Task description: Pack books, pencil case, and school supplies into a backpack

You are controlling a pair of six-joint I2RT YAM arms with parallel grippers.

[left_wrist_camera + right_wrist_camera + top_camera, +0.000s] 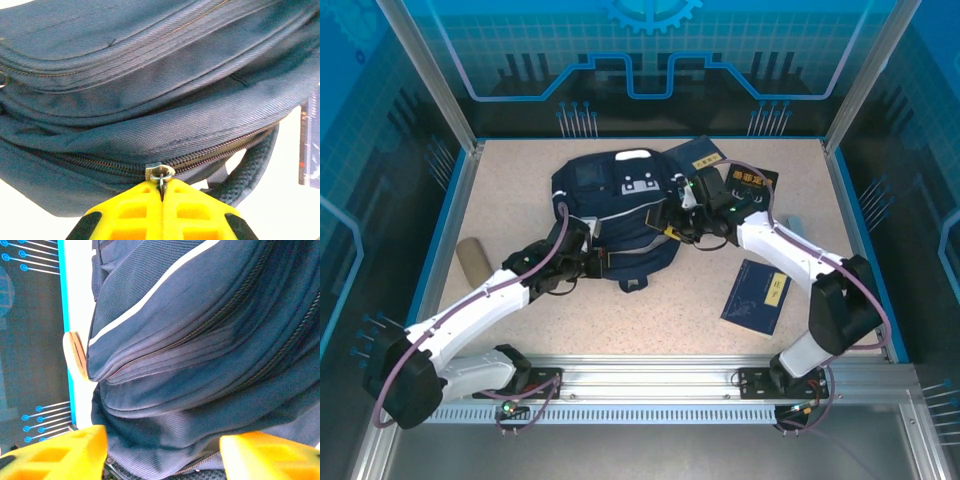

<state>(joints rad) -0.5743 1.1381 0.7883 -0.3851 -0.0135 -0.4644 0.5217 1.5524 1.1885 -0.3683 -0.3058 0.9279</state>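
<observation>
The navy backpack [618, 205] is seen lying flat in the middle of the speckled worktop [520, 180], its white-and-grey front patch turned upward. The left end effector [592, 260] is placed at the near left edge of the bag; in the left wrist view its yellow fingers [135, 210] are pressed together, and the metal zipper pull [161, 173] is pinched between their tips, so this end effector [161, 189] is clenched on the pull. The zipper line is seen running to either side of the pull across the blue fabric. The right end effector [678, 218] is set against the right side of the bag; in the right wrist view its yellow fingers [55, 452] are spread wide, with backpack fabric bulging between them and nothing gripped, so this end effector [162, 460] is released. Three books are laid outside the bag: a navy one with a yellow label [757, 295] near the right arm, a black one with yellow text [752, 183] just beside the bag's right edge, and another navy one [702, 152] at the bag's far right corner, partly covered. The tan pencil case [472, 260] is found on the worktop, well apart to the left.
</observation>
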